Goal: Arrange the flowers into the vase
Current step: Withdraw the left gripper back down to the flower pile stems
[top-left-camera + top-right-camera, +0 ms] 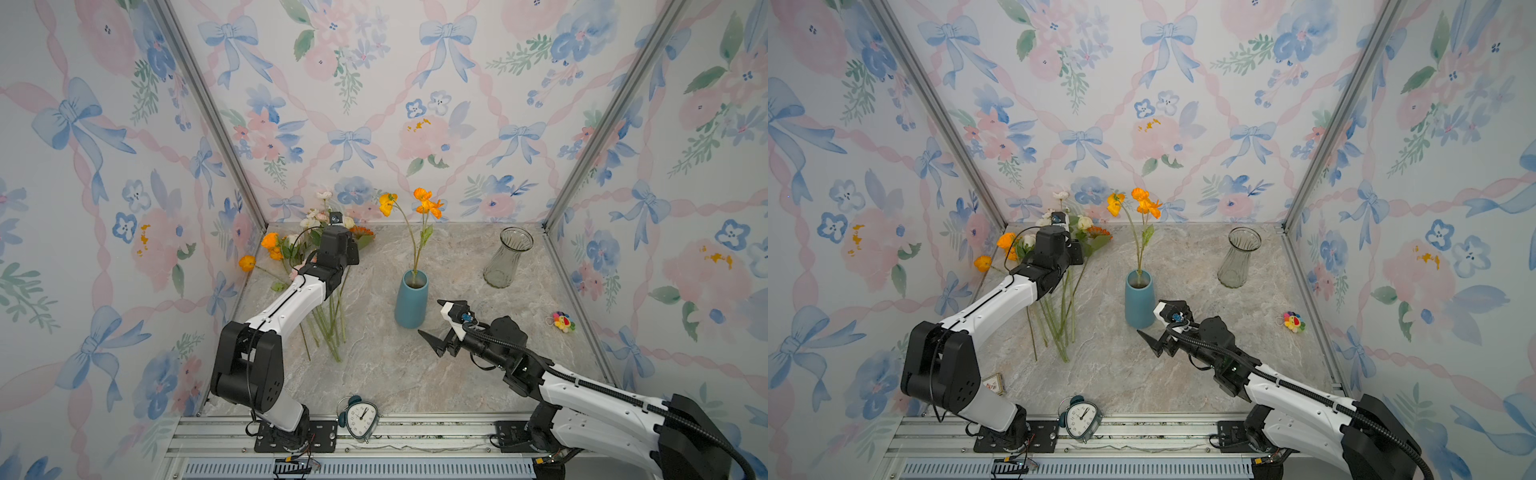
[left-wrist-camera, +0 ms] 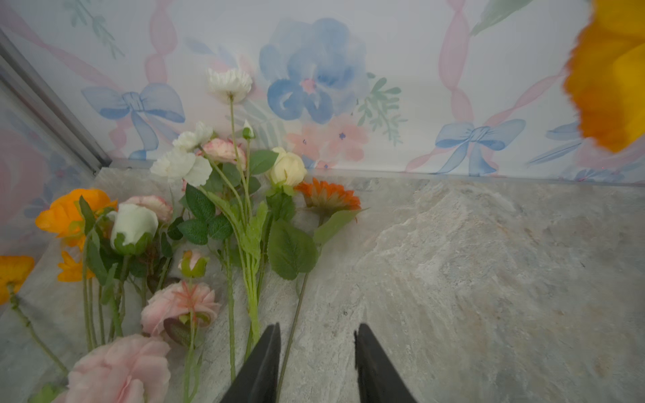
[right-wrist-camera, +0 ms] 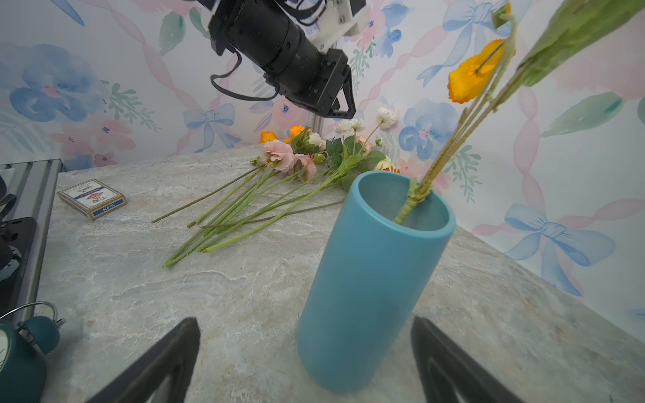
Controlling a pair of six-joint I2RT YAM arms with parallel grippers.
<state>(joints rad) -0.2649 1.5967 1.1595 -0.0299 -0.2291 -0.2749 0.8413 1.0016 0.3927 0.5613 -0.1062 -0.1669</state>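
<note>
selecting a stem: our left gripper [image 2: 316, 349] hangs part-open, empty, over flowers [image 1: 272, 242] at ten o'clock of the vase [image 1: 410, 305]; right gripper [image 1: 430, 317] released; next we clamp one

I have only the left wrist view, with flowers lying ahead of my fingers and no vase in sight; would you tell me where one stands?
Observer: A blue vase stands upright mid-table, to the right of the lying flowers in both top views.
Operator: Thank you. Is anything in it?
Observer: Yes, orange blooms on long stems stand in it, leaning against its rim.
Operator: And where is the right gripper?
Observer: The right gripper is just to the right of that vase, facing it, jaws wide open and holding nothing.
</note>
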